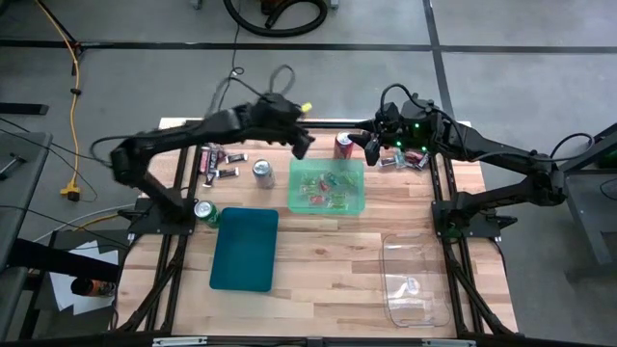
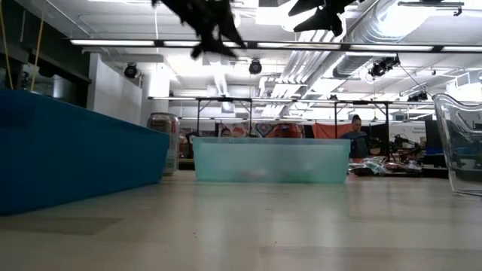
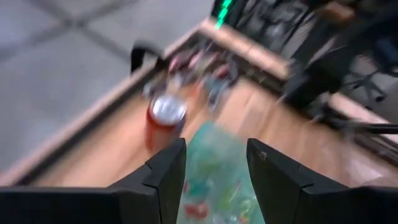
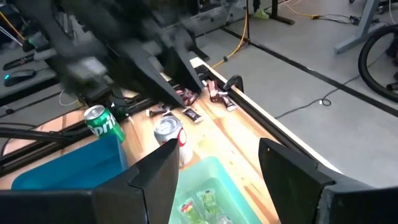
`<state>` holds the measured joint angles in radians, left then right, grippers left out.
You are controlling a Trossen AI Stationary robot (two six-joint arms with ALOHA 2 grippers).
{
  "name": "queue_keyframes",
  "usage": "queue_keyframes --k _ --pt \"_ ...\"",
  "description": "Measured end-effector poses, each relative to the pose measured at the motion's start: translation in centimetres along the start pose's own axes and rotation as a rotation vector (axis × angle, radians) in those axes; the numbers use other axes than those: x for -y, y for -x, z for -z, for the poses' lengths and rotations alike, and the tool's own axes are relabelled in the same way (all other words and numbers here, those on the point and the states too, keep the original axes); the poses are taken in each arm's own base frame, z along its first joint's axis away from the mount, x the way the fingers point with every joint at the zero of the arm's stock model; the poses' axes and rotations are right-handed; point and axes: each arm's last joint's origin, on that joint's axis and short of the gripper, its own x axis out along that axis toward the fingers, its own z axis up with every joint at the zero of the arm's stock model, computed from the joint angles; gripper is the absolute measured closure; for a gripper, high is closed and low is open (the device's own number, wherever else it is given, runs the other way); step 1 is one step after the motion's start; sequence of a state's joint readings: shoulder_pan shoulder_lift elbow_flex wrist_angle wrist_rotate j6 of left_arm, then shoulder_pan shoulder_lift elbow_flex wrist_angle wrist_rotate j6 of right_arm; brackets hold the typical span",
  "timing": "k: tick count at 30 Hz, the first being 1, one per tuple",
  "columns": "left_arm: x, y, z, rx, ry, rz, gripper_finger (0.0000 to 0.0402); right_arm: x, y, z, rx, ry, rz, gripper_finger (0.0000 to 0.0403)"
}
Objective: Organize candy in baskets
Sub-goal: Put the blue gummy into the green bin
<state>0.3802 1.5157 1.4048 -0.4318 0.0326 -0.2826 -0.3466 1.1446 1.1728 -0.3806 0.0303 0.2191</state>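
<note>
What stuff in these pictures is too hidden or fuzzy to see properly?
- Candies in the light green basket: too small in the high view, smeared in the left wrist view; kinds unreadable.
- Loose candy near the table's back edge: too small to read.
- Clear basket: cut off by the low view's edge.
- Teal basket: its wall hides the inside in the low view.

Both arms reach inward, left tool (image 1: 305,145) and right tool (image 1: 370,146) with fingers parted.

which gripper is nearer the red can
Right. The right gripper hangs just beside the red can, on its right in the high view; the left gripper is farther off on the can's other side, over the green basket's corner.
</note>
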Motion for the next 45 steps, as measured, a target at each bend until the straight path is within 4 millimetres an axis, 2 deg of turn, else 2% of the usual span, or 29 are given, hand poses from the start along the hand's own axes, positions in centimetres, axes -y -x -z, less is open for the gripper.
queue_keyframes --k 3,5,10,14,18,29,31,34,37,42,45 --pt "1.3 3.6 -1.0 0.129 -0.101 0.065 0.0243 0.0 0.0 0.0 0.000 0.012 0.000 0.0187" --pt "1.8 5.5 -0.7 0.213 -0.141 0.132 0.0243 0.0 0.0 0.0 -0.001 0.017 0.000 0.0187" --pt "1.1 7.9 2.5 0.350 -0.098 0.260 0.0243 0.0 0.0 0.0 -0.003 0.018 -0.007 0.0187" --pt "0.1 8.7 5.5 0.453 0.004 0.318 0.0243 0.0 0.0 0.0 -0.004 0.018 -0.012 0.0187" --pt "-0.5 8.9 7.4 0.523 0.079 0.361 0.0243 0.0 0.0 0.0 -0.004 0.016 -0.012 0.0187" --pt "-0.7 9.0 7.6 0.545 0.090 0.364 0.0243 0.0 0.0 0.0 -0.004 -0.015 -0.006 0.0187" --pt "-0.7 9.0 7.7 0.543 0.090 0.363 0.0243 0.3 0.0 0.1 0.003 -0.077 0.078 0.0187" --pt "-0.7 9.0 7.7 0.538 0.090 0.361 0.0243 1.8 0.1 1.0 -0.019 -0.271 0.365 0.0187" --pt "-0.7 8.9 7.8 0.525 0.092 0.356 0.0243 4.4 -0.1 2.8 -0.190 -0.325 0.561 0.0187" --pt "-0.8 8.7 8.0 0.499 0.094 0.346 0.0243 8.3 -1.6 6.0 -0.530 -0.372 0.781 0.0187" --pt "-0.8 8.7 8.1 0.492 0.094 0.343 0.0243 10.4 -2.9 8.1 -0.640 -0.378 0.848 0.0187"
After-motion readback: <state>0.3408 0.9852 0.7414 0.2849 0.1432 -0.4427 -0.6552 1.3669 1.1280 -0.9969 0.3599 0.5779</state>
